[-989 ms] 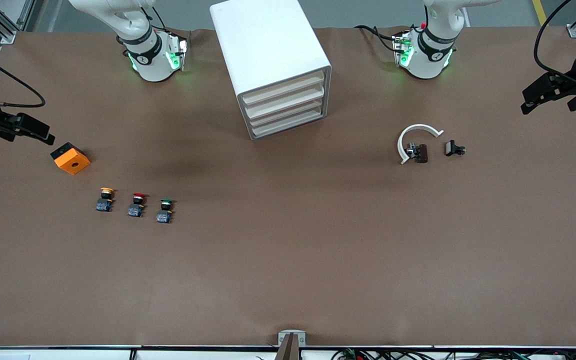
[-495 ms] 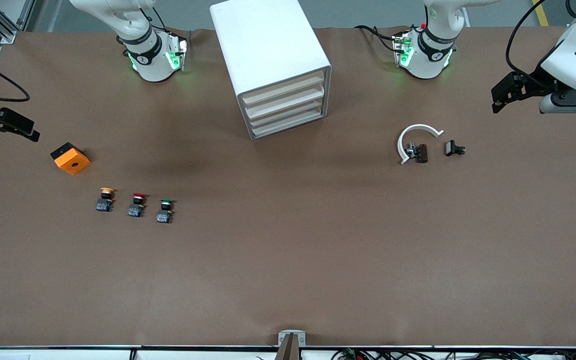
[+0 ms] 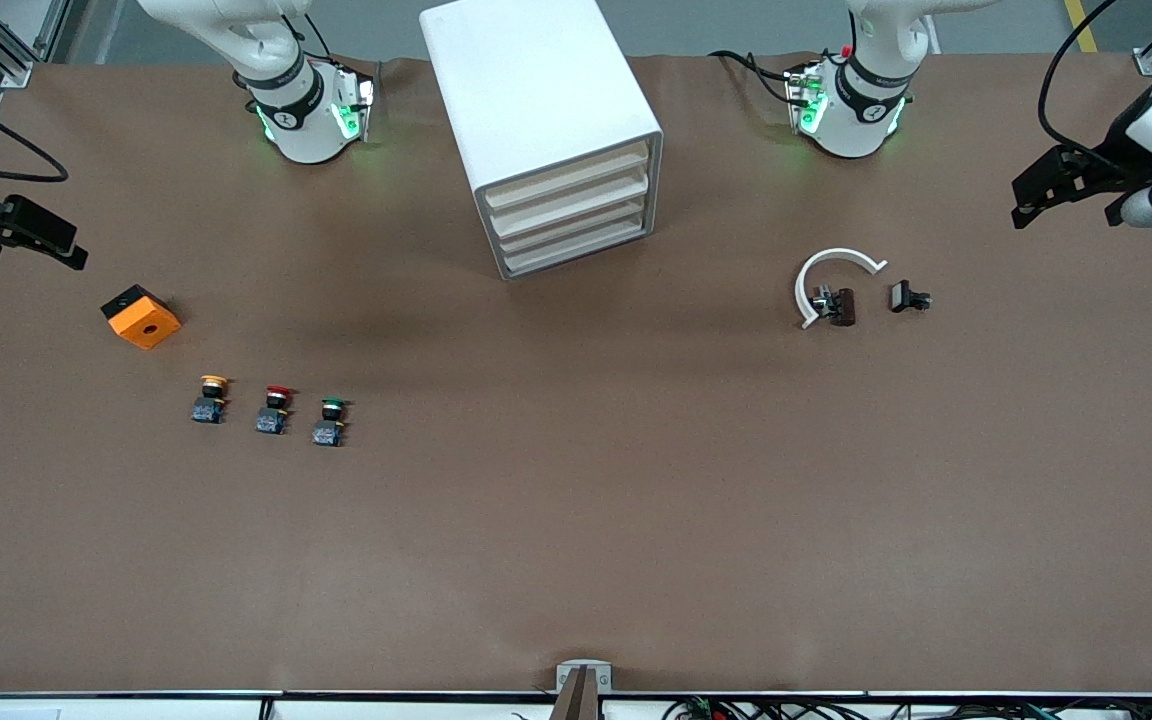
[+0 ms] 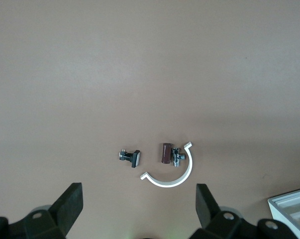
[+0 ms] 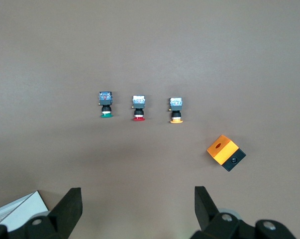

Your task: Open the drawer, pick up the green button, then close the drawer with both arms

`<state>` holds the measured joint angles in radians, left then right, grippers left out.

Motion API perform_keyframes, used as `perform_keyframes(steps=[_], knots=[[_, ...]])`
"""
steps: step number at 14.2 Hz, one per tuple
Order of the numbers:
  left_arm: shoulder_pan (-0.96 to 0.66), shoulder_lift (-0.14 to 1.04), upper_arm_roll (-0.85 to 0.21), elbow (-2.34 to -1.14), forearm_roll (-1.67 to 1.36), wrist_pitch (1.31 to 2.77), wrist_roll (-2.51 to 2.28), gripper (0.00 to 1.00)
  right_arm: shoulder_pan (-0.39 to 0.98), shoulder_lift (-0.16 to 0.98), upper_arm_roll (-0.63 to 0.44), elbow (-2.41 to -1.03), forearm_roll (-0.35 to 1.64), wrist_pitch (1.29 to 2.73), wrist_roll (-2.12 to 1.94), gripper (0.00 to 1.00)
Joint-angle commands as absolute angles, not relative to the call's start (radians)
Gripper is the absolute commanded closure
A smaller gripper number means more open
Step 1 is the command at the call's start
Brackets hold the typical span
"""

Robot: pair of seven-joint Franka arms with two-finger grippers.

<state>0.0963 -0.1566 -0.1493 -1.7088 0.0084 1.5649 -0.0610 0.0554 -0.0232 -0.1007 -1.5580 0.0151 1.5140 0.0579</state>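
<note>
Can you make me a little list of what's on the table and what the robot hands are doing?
cabinet: white cabinet between the arm bases, four drawers
bottom drawer: bottom drawer, shut
buttons: green button, red button, yellow button, in a row on the table
orange box: orange box, toward the right arm's end
white clip: white C-shaped clip, with small dark parts beside it
left gripper: left gripper, jaws open, empty
right gripper: right gripper, jaws open, empty

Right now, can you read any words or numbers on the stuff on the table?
No words or numbers can be read.
The arm bases carry a small black mark, too small to read.
The green button, the orange box and the white cabinet show no writing.
</note>
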Motion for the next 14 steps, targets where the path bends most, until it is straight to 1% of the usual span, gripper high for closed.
perform_keyframes(steps=[1,14], knots=[[0.103,-0.147,-0.146,-1.674,-0.002,1.557,-0.052,0.0,0.048,-0.011,-0.106,-1.503,0.003,1.494,0.075,0.0],[0.101,-0.137,-0.144,-1.663,0.0,1.532,-0.052,0.0,0.057,-0.008,-0.104,-1.499,0.009,1.499,0.075,0.0]])
